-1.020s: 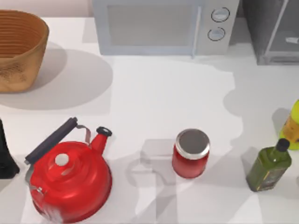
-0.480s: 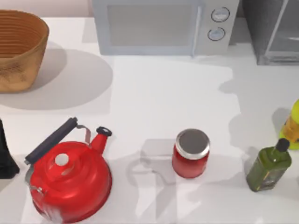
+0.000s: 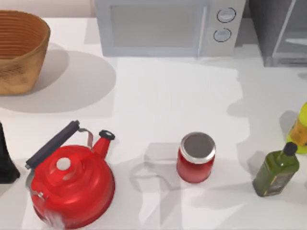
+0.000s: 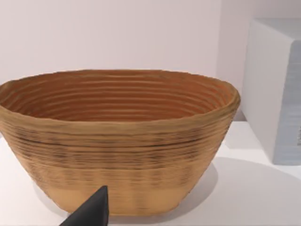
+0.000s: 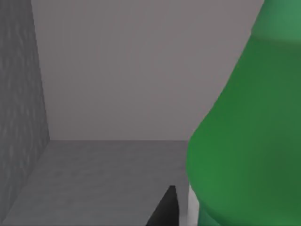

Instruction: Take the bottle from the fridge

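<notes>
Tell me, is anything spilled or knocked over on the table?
Nothing stands out. The red kettle, red jar, olive bottle and basket all stand upright, with no spill on the table.

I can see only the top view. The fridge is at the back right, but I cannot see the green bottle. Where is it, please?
Observer: The right wrist view shows the bottle very close to the camera, inside the fridge, grey walls around it.
Operator: Is the right tool near it?
Observer: A dark fingertip sits right beside the bottle's base; whether it grips, I cannot tell.
Operator: And the left arm?
Observer: Its wrist camera faces the wicker basket, with one dark tool tip low in front.
</notes>
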### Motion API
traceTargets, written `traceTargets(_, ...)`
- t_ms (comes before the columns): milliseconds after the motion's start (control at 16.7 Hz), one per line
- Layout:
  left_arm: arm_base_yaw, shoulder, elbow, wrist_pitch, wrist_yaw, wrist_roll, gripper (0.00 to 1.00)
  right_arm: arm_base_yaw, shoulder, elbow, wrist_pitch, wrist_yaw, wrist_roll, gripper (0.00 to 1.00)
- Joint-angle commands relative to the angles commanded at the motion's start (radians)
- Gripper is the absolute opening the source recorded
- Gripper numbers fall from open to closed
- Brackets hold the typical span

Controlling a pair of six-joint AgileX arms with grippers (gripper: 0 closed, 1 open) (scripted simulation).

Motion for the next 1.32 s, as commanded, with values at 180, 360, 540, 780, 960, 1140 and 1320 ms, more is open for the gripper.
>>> traceTargets(180,0.0,0.0,0.0,0.0,0.0,0.0,1.0,0.008,-0.001,-0.001,-0.008,0.002,0.001,0.0)
traceTargets(360,0.0,0.0,0.0,0.0,0.0,0.0,1.0,0.024,-0.082,-0.04,-0.055,0.014,-0.002,0.0)
traceTargets(540,0.0,0.0,0.0,0.0,0.0,0.0,1.0,0.052,-0.255,-0.117,-0.146,0.04,-0.006,0.0)
traceTargets(780,0.0,0.0,0.0,0.0,0.0,0.0,1.0,0.102,-0.609,-0.274,-0.329,0.088,-0.008,0.0)
traceTargets(960,0.0,0.0,0.0,0.0,0.0,0.0,1.0,0.147,-0.932,-0.418,-0.497,0.13,-0.006,0.0)
traceTargets(1140,0.0,0.0,0.0,0.0,0.0,0.0,1.0,0.194,-1.265,-0.568,-0.67,0.173,-0.005,0.0)
traceTargets(1320,0.0,0.0,0.0,0.0,0.0,0.0,1.0,0.239,-1.56,-0.702,-0.827,0.213,-0.004,0.0)
